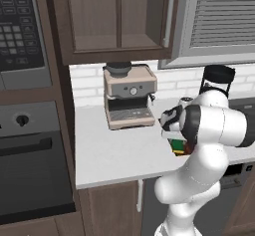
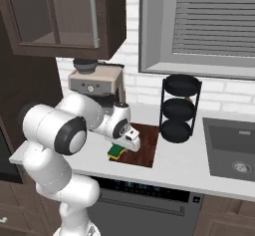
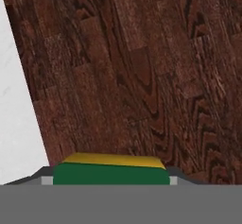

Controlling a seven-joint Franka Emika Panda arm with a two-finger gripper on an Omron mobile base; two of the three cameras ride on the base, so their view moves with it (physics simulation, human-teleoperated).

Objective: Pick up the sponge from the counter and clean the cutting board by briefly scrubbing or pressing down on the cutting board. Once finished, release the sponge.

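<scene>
Hand view: pincer (image 3: pixel 109 180) pinching green-over-yellow sponge (image 3: pixel 109 173) above dark, grainy cutting board (image 3: pixel 142 76).

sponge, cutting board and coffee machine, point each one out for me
sponge (image 3: pixel 109 175), hand view, green face
cutting board (image 2: pixel 147 145), right base view, bare wood right of arm
coffee machine (image 1: pixel 130 91), left base view, front panel

Open bench (image 1: pixel 114 155) is left in front of the coffee machine (image 1: pixel 129 96), which blocks the back-left corner. On the right the way is closed by the black tiered rack (image 2: pixel 180 108) standing just beside the cutting board (image 2: pixel 145 148), with the sink (image 2: pixel 234 150) beyond it. Headroom above is limited by the wall cabinet (image 2: pixel 64 18).
</scene>
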